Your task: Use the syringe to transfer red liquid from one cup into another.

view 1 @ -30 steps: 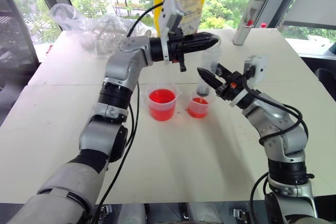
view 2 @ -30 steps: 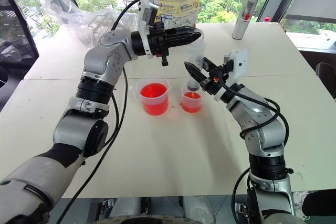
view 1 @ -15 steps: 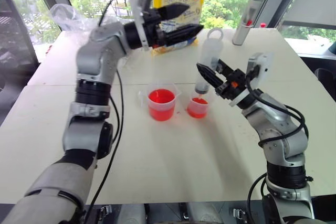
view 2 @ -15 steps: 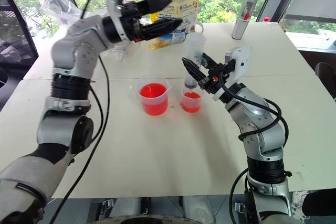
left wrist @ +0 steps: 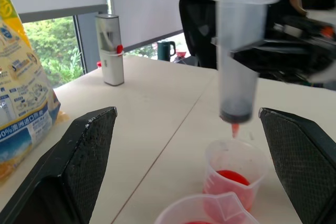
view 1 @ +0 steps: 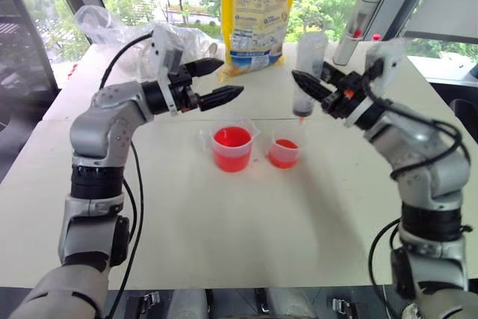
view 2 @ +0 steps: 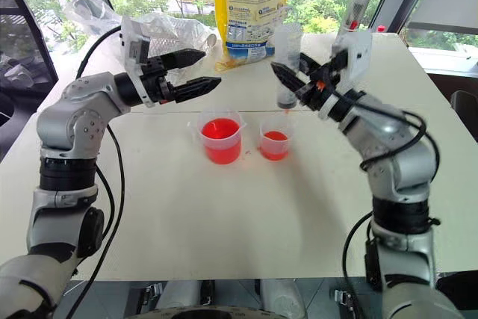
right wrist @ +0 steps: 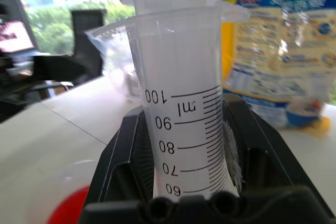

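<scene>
Right gripper [view 1: 312, 88] clamped on syringe [view 1: 306, 72], upright, tip just above smaller cup [view 1: 284, 152]. Left gripper [view 1: 216, 83] spread wide, empty, off to the side of beaker [view 1: 230, 149]. Risks: drip from tip missing the cup; any tilt or drift landing red liquid [view 1: 283, 144] on table [view 1: 246, 229].

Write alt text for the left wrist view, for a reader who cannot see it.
A clear syringe hangs upright, its orange-red tip just above the small cup holding a little red liquid. The left pincer stands open, its black fingers framing the scene, with the rim of the beaker below. Behind on the white table stand a grey cylinder and a yellow bag.
</scene>
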